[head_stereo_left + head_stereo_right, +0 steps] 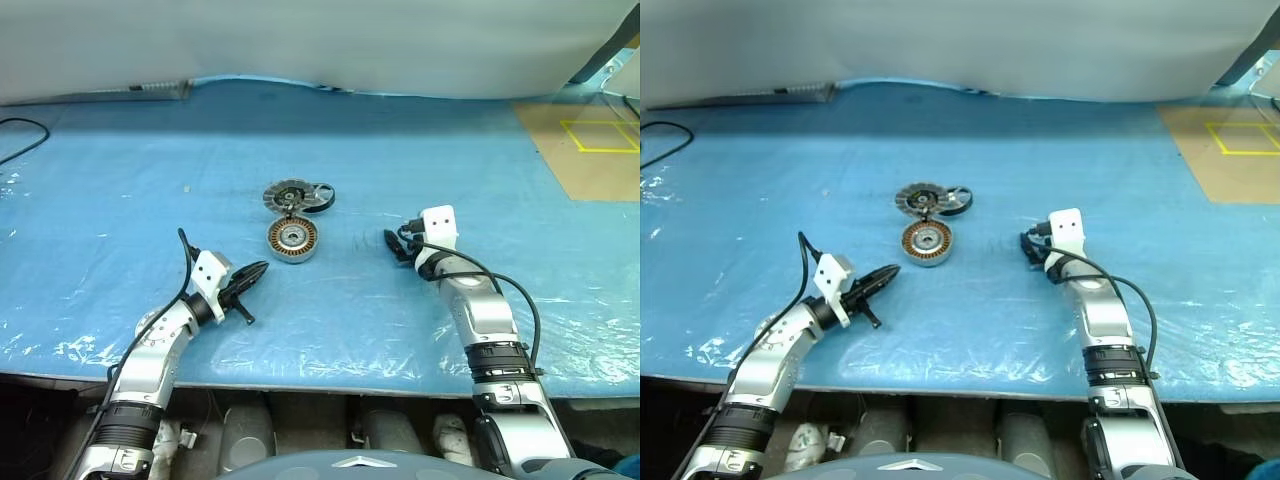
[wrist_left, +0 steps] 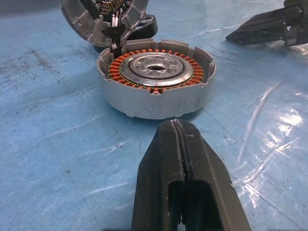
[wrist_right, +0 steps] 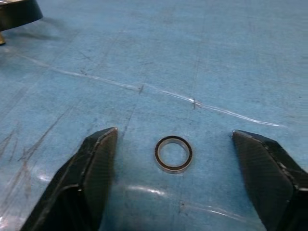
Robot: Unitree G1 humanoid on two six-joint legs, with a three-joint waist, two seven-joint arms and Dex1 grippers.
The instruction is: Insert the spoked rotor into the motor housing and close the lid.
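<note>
On the blue plastic-covered table (image 1: 120, 200): copper-wound round metal motor housing (image 1: 293, 239) at centre, grey-and-dark segmented lid (image 1: 287, 194) and black-rimmed spoked rotor (image 1: 320, 197) just behind. Left gripper (image 2: 179, 132) closed, empty. Right gripper (image 3: 173, 139) spread wide around small dark ring (image 3: 173, 154), not touching.

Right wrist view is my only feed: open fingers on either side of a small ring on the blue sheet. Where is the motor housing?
Observer: The motor housing stands on the blue sheet, to the left of the right gripper and apart from it.
Operator: Is the rotor in?
Observer: No. The spoked rotor lies behind the housing, against the lid.
Operator: And the left arm?
Observer: The left gripper is shut and empty, pointing at the housing without touching it.
</note>
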